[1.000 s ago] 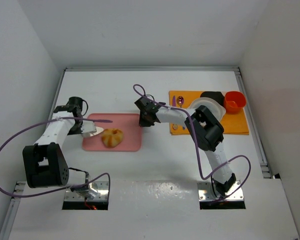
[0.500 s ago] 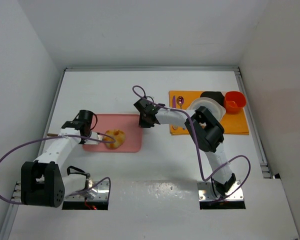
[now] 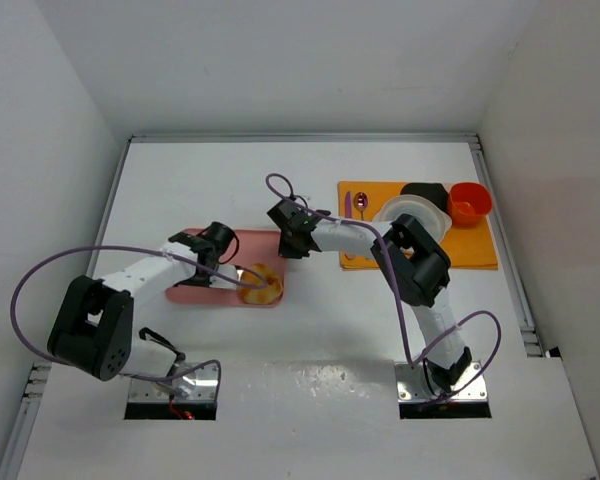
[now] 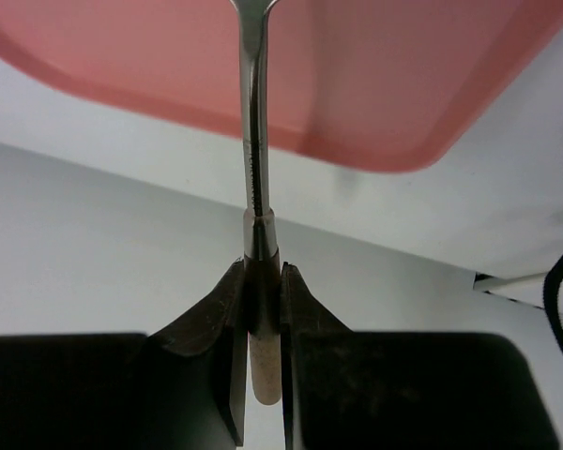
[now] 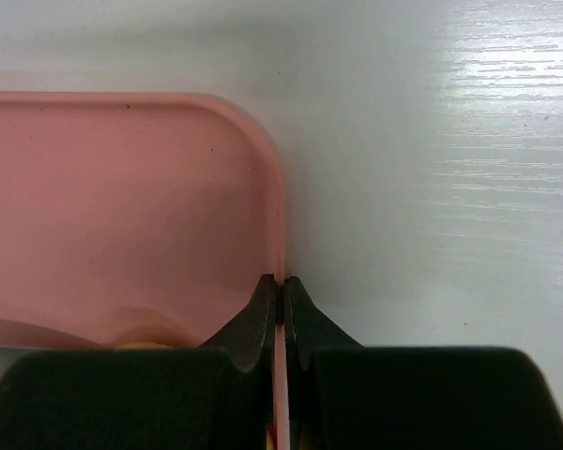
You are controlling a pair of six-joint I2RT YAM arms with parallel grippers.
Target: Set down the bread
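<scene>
- The bread (image 3: 260,283) is a small round yellow bun. It lies on the pink tray (image 3: 252,243), in the tray's lower right corner, in the middle of the top view.
- The left gripper (image 4: 263,281) is squeezed tight on the pale handle of a thin metal tool (image 4: 253,141). The tool points up the wrist picture to the tray's edge.
- In the top view the left gripper (image 3: 230,268) is just left of the bread, over the tray.
- The right gripper (image 5: 281,286) is pinched shut on the thin rim of the tray (image 5: 122,206).
- In the top view the right gripper (image 3: 288,240) sits at the tray's upper right corner.
- An orange mat (image 3: 475,245) lies at the right of the top view, well apart from the tray.
- On the mat are a white plate (image 3: 415,212), a red cup (image 3: 470,203), a purple knife and a metal spoon.
- Everything rests on a white table (image 3: 310,400).
</scene>
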